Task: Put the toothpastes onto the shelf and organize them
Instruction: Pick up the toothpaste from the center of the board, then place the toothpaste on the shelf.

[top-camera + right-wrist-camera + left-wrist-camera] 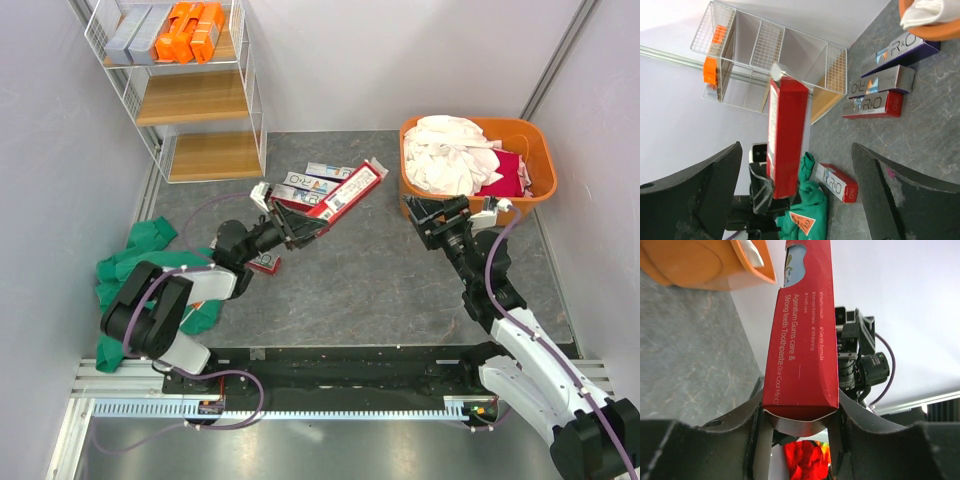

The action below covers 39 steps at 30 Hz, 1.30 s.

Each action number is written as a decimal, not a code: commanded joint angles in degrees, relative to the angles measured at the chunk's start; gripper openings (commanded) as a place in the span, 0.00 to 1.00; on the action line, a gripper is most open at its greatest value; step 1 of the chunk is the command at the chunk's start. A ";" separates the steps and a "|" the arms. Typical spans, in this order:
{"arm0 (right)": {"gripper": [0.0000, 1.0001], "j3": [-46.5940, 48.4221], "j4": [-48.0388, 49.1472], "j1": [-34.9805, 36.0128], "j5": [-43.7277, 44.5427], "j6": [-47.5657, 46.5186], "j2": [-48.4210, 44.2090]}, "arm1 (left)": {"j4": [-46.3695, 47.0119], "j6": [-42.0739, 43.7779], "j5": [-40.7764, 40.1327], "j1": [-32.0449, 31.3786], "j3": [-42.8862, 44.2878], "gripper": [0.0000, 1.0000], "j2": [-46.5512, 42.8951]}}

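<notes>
My left gripper (pixel 292 228) is shut on one end of a red toothpaste carton (pixel 352 188), which hangs above the table and points up and right. In the left wrist view the carton (pixel 802 340) sits squarely between both fingers (pixel 740 435). My right gripper (pixel 438 214) stands open and empty beside the orange tub, facing the held carton (pixel 786 135). Three more toothpastes (pixel 305 186) lie side by side on the table, and a red one (pixel 265 264) lies by the left arm. The shelf (pixel 195 100) at the back left carries grey and orange cartons (pixel 170 30) on its top tier.
An orange tub (pixel 527 135) full of white and red laundry stands at the back right, close to my right gripper. A green cloth (pixel 140 262) is heaped at the left by the left arm. The shelf's two lower boards (pixel 210 155) are bare.
</notes>
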 commanded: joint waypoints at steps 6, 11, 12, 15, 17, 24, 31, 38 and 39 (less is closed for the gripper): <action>0.98 -2.65 -1.94 -0.22 -2.58 -0.91 -0.70 | -11.04 7.11 5.87 14.79 -2.87 0.32 -14.37; 0.98 -3.27 -4.48 -0.13 -2.59 -3.28 -2.01 | -20.19 9.49 8.24 22.71 -2.69 0.31 -21.22; 0.98 -3.27 -4.83 -0.22 -2.59 -3.64 -2.28 | -22.12 9.49 8.50 25.34 -2.78 0.30 -22.02; 0.98 -3.44 -6.07 -0.22 -2.59 -4.87 -3.16 | -24.68 8.97 9.74 31.49 -3.04 0.30 -24.13; 0.98 -3.88 -6.59 -0.22 -2.59 -5.13 -3.68 | -25.83 8.26 10.79 34.14 -3.31 0.29 -24.92; 0.98 -5.38 -7.21 -0.22 -3.38 -4.96 -3.95 | -29.78 6.33 11.67 44.43 -2.43 0.29 -26.86; 0.98 -6.08 -7.65 -0.22 -3.64 -4.78 -4.21 | -31.98 5.98 10.18 47.77 2.05 0.29 -25.02; 0.98 -6.17 -7.83 -0.30 -3.82 -4.87 -4.13 | -34.87 6.32 8.07 48.21 11.08 0.29 -19.48; 0.98 -6.26 -7.91 -0.22 -3.82 -4.96 -4.21 | -35.32 6.68 7.98 48.22 12.15 0.29 -18.00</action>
